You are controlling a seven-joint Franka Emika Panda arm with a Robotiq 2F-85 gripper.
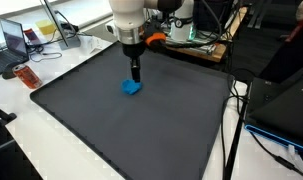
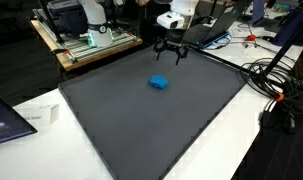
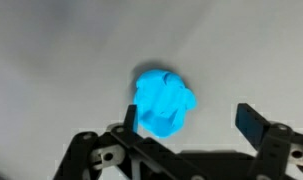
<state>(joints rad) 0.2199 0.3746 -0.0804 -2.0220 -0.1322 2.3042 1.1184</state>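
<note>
A small crumpled bright-blue lump (image 1: 131, 87) (image 2: 160, 82), perhaps cloth, lies on the dark grey mat (image 1: 141, 130) (image 2: 161, 125) toward its far side. My gripper (image 1: 136, 72) (image 2: 171, 52) hangs a little above it, pointing down, jaws spread wide with nothing between them. In the wrist view the blue lump (image 3: 163, 100) sits off-centre under the gripper (image 3: 191, 118). It lies below the left finger (image 3: 132, 115), while the right finger (image 3: 251, 122) stands well apart from it over bare mat.
White table borders surround the mat. A laptop (image 1: 13, 40) and a red item (image 1: 28, 77) sit on one side. An orange collar sits on my arm just above the gripper. Black cables (image 2: 281, 75) trail along another side, and a second laptop (image 2: 6, 120) sits near a corner.
</note>
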